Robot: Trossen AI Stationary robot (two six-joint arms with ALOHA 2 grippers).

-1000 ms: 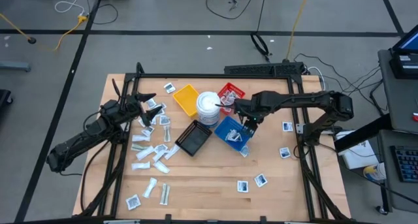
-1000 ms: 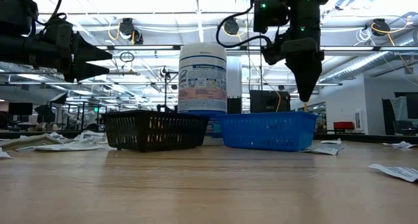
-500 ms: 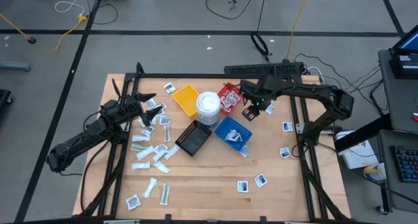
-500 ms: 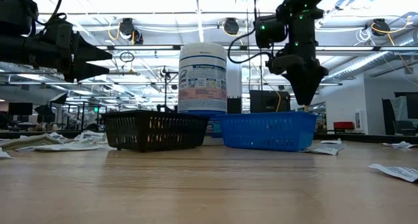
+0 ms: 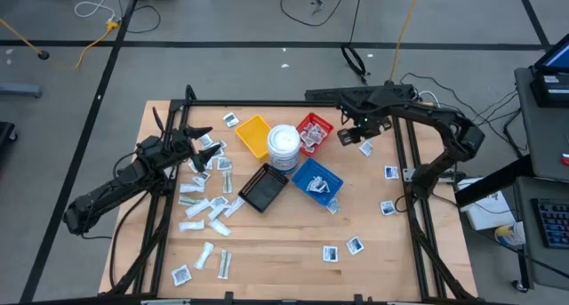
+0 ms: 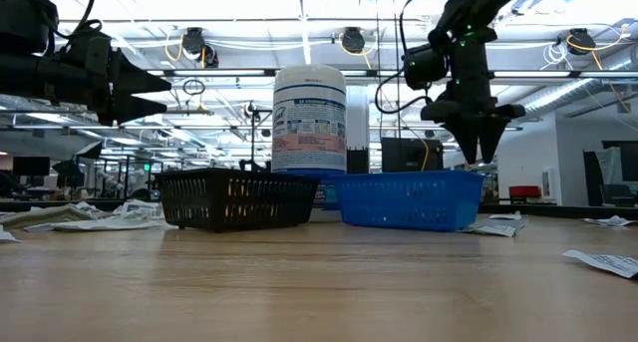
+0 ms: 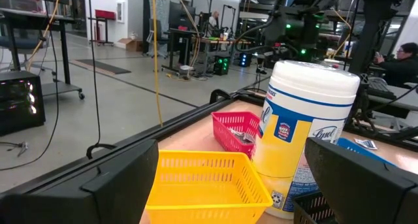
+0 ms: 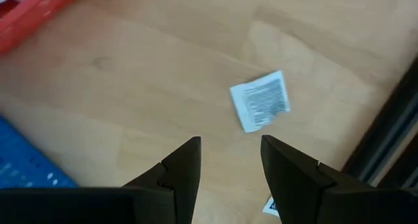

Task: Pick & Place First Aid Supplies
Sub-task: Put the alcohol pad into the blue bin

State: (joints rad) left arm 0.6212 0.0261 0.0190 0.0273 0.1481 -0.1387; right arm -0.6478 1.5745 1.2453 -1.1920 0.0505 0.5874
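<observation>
We look down on a wooden table (image 5: pixel 267 260) with two dark robot arms. At the centre of the frame sits a cluster of containers: a yellow tray (image 5: pixel 253 135), a white tub (image 5: pixel 284 147), a red tray (image 5: pixel 312 132), a blue tray (image 5: pixel 316 180) and a black tray (image 5: pixel 264 188). Small white first aid packets are scattered widely: a dense heap (image 5: pixel 207 205) at left centre, and loose ones at right and lower right. A few already lie in the red and blue trays.

The left arm waits at the left of the frame, its left gripper (image 5: pixel 201 143) raised beside the heap with jaws spread wide and empty.

The right arm reaches in from the right. Its right gripper (image 5: pixel 356 132) hangs in the upper centre, just right of the red tray, pointing down. The jaws stand partly apart with nothing between them. In the right wrist view, one square printed packet (image 8: pixel 260 101) lies flat on bare wood just ahead of the fingertips (image 8: pixel 183 160).

We judge this to be the approach to the next pick. The next move calls for centring over that packet, descending to the wood, and pinching a thin flat thing without pushing it away.
</observation>
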